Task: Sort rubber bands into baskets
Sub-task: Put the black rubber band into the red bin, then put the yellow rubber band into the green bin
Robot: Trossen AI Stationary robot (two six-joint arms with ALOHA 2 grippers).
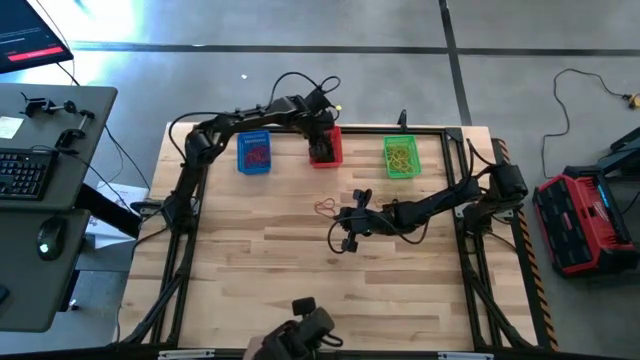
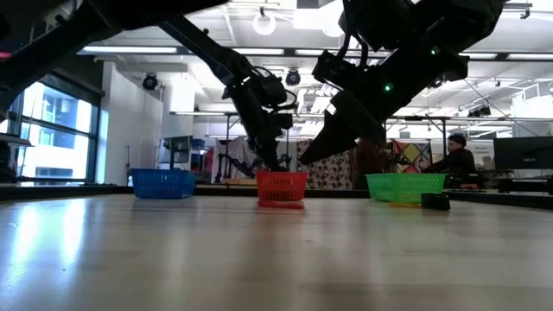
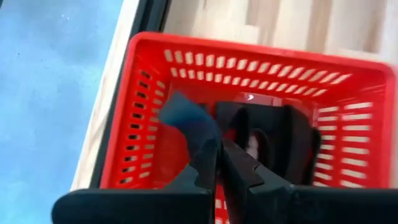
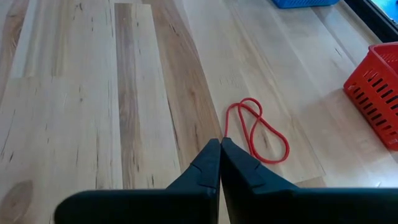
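Left gripper (image 3: 219, 163) fingers together over red mesh basket (image 3: 149, 112), black bands (image 3: 273, 140) inside. Right gripper (image 4: 221, 163) fingers together just beside thin red loop (image 4: 258, 130) on planked wood worktop (image 4: 93, 112), near that basket.

Two dark, near-black jointed arms, left arm (image 1: 225, 130) and right arm (image 1: 450, 198), with black cables looped along the links. Matte black tapered fingers (image 4: 208, 171). Small green light glowing on one wrist.
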